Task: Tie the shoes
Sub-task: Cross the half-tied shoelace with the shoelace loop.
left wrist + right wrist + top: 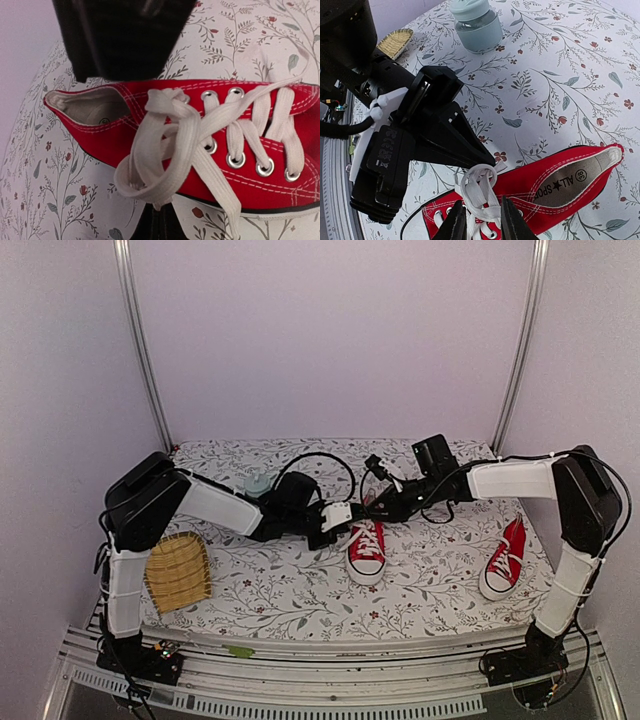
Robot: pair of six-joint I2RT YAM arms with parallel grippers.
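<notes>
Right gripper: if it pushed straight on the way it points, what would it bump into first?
The right gripper would meet the white laces of the red shoe first; their loops lie between its fingertips. The left gripper sits just beyond, though depth is unclear.

arms (pixel 215 505): white links, black joints | cables (pixel 322 454): black | fingers (pixel 454 224): black, seemingly plastic

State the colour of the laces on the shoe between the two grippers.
White laces, clearest in the left wrist view.
</notes>
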